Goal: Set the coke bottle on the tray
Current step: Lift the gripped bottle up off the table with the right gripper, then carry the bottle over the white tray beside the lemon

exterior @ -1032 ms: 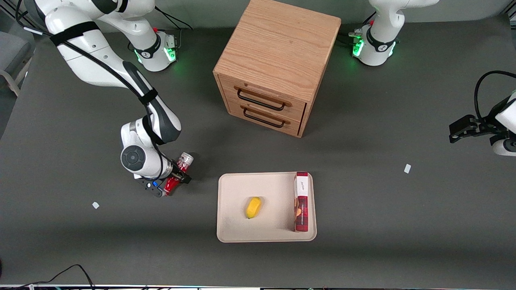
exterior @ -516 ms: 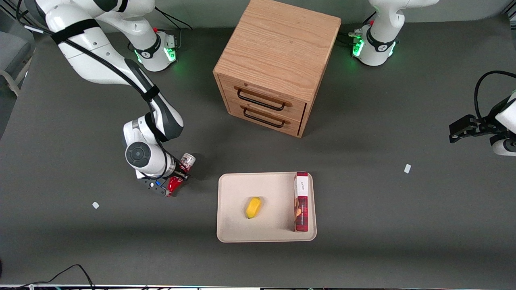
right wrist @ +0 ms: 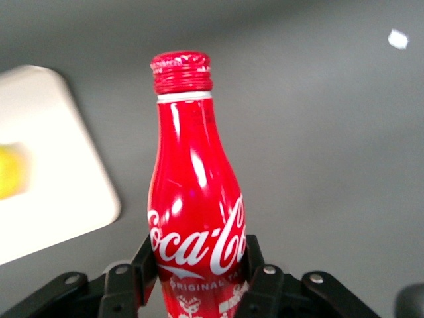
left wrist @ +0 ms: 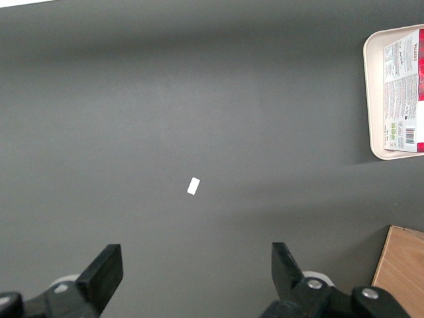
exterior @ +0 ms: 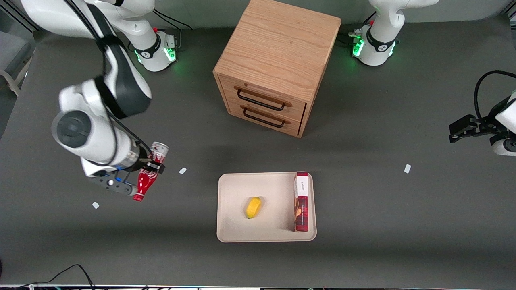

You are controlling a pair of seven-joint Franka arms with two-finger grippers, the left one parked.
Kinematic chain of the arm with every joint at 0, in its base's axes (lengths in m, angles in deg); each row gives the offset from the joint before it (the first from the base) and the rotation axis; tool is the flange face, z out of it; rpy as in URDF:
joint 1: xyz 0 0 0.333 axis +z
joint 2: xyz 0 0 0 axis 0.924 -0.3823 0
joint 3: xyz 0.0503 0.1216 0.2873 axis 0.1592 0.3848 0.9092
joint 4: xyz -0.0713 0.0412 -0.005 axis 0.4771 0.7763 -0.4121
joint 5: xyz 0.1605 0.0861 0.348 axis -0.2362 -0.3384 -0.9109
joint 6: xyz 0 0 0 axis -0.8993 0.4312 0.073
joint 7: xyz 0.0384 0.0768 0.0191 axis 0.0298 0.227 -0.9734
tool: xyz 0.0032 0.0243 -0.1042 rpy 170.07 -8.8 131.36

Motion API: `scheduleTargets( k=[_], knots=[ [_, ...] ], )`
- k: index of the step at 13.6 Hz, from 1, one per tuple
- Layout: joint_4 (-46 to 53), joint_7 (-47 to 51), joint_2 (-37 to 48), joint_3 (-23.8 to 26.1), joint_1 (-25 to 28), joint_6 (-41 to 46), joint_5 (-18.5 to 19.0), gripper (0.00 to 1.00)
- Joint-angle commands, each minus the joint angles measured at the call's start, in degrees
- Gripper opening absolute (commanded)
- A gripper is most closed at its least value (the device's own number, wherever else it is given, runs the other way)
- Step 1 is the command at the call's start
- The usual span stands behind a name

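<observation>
The tool [exterior: 150,167] grips the coke bottle [exterior: 146,179], hiding its midsection.

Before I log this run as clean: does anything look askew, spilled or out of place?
Nothing spilled or damaged. The gripper, toward the working arm's end, holds the coke bottle tilted, off the tray. A lemon and box occupy the tray; paper scraps dot the table.

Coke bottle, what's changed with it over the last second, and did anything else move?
The gripper, shut on the coke bottle, has lifted it off the table and carried it farther from the tray, toward the working arm's end. A white scrap now shows where it lay. The tray, the lemon, the box and the drawer cabinet stayed put.
</observation>
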Motion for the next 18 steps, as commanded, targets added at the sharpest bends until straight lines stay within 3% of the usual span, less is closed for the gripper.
scheduleTargets(
  k=[1,5,9,17,18],
  knots=[
    [10.35,-5.58,-4.92,2.71,0.24,2.31,-1.84,0.00],
    [21.88,-5.68,-21.34,10.45,1.20,-2.84,-1.76,0.00],
    [21.71,-4.72,-32.43,10.55,3.93,-17.79,-1.40,0.00],
    [21.27,-1.20,-40.10,10.38,4.72,-26.78,-1.32,0.00],
    [21.27,-1.20,-40.18,10.20,4.72,-26.87,-1.14,0.07]
  ],
)
